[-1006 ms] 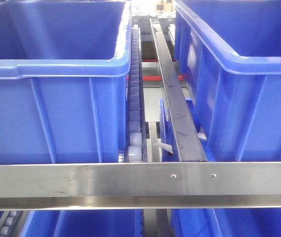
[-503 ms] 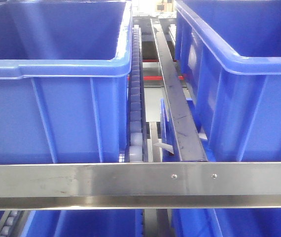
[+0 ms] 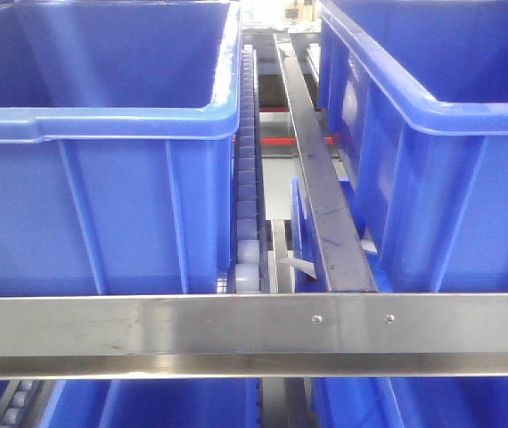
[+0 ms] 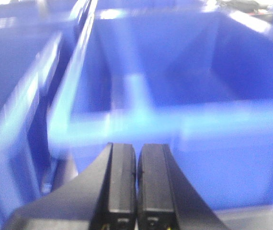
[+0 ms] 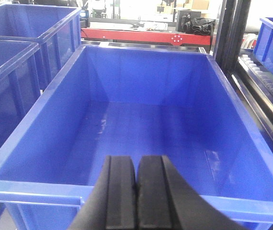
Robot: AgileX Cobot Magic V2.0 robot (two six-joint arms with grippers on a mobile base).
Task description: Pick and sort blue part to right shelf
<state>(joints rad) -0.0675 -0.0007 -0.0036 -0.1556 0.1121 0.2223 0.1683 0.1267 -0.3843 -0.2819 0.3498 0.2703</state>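
The blue part is out of view in every frame. In the front view the right shelf shows as a steel front rail (image 3: 236, 334) with two screws, a white roller track (image 3: 246, 187) and a dark guide bar (image 3: 321, 192) between large blue bins. My left gripper (image 4: 136, 149) is shut with nothing between its black fingers; the picture behind it is blurred blue bins. My right gripper (image 5: 136, 162) is shut too, empty, hovering over the near rim of an open blue bin (image 5: 141, 120) whose floor is bare.
A large blue bin (image 3: 94, 143) fills the left of the front view and another (image 3: 441, 152) the right, with more bins below the rail. Beside the right wrist's bin stand further blue bins (image 5: 12, 62), a red frame (image 5: 146, 34) behind and roller tracks (image 5: 266, 84) at right.
The front view has shifted slightly: the right bin and the guide bar sit a little further right in frame. No gripper or part enters that view.
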